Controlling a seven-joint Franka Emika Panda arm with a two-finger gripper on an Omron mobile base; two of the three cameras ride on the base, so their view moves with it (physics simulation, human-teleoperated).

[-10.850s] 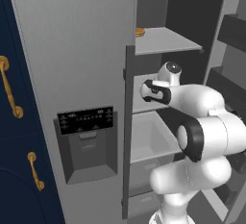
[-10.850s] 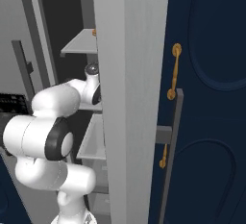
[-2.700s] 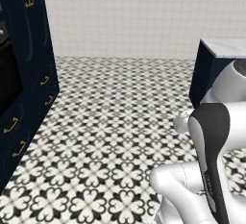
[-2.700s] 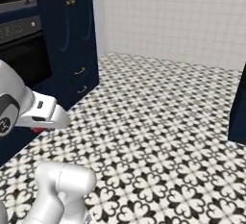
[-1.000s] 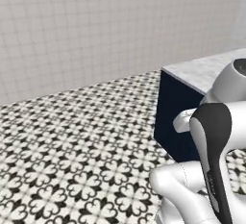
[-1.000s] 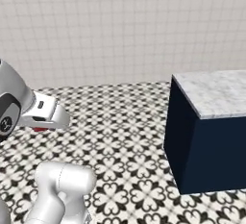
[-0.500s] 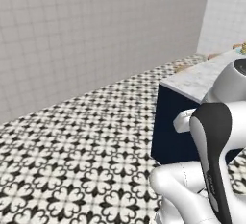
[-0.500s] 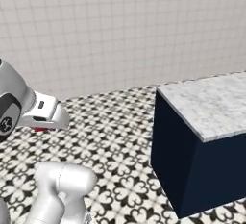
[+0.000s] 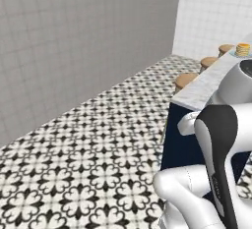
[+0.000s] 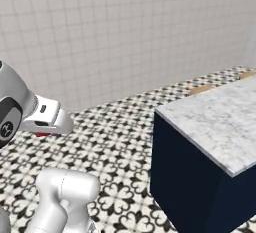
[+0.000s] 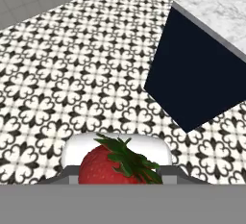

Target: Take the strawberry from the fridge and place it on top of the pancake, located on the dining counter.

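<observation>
Long white-grey marbled dining counter on a navy base, near and ahead. Far along its top, small golden pancake stack on a pale plate. Beside the counter's near end, two-finger gripper, jaws clamped on tiny red strawberry. Carrying step; next, approaching the pancakes.

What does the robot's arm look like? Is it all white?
Mostly. The arm is made of fat, rounded, glossy white tubes, with a dark charcoal band at one joint. The boxy white hand has a small red strawberry between its fingers.
</observation>
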